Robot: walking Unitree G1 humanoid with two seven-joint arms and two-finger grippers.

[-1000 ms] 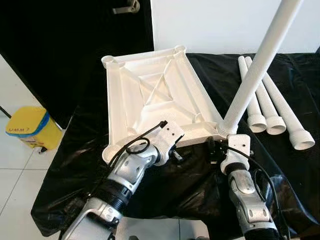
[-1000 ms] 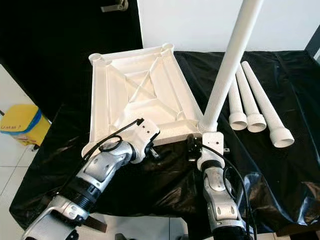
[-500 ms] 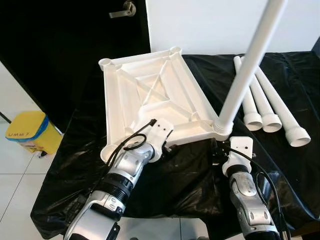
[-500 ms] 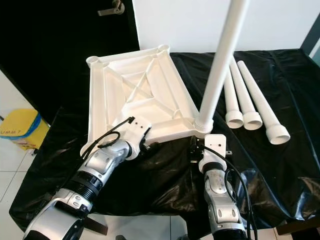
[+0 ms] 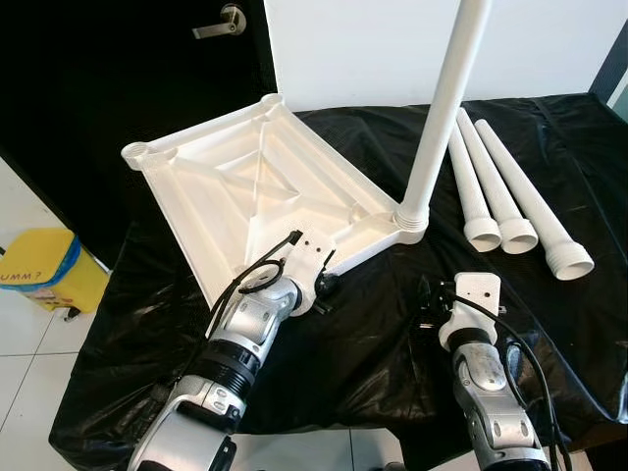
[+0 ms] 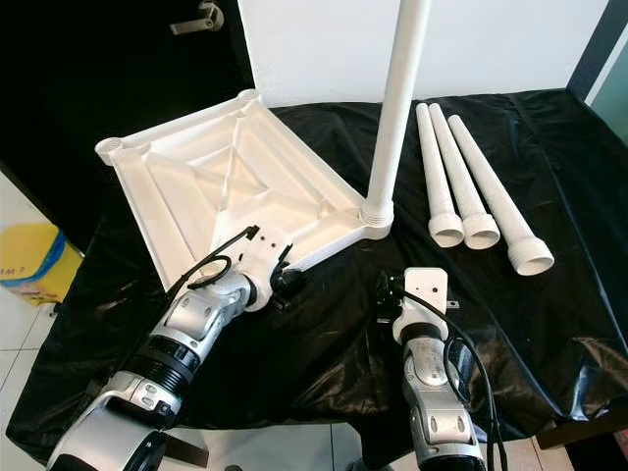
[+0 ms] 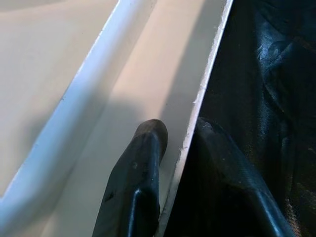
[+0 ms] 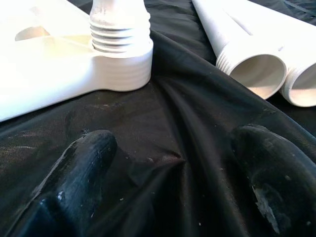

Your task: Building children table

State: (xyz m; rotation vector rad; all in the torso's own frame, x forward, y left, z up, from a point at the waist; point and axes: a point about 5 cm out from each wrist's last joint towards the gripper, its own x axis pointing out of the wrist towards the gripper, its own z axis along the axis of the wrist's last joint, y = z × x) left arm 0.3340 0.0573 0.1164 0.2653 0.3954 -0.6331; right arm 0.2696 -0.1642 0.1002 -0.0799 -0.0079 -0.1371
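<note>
While a yellow bin (image 5: pixel 44 274) is seen on the floor well left of the tabletop (image 5: pixel 245 191), the white upturned tabletop itself is laid on the black sheet (image 5: pixel 373 343). Its near rim is pinched by the left gripper (image 5: pixel 327 283), one finger (image 7: pixel 136 190) pressed inside the rim and the other outside, jaws closed on the edge. At the tabletop's right corner, a screwed-in leg (image 5: pixel 444 108) is stood upright in its socket. Just right of that, three loose legs (image 5: pixel 510 191) are laid side by side. Near the tabletop's right corner, the right gripper (image 8: pixel 173 173) is held over the sheet, jaws spread wide, nothing gripped.
</note>
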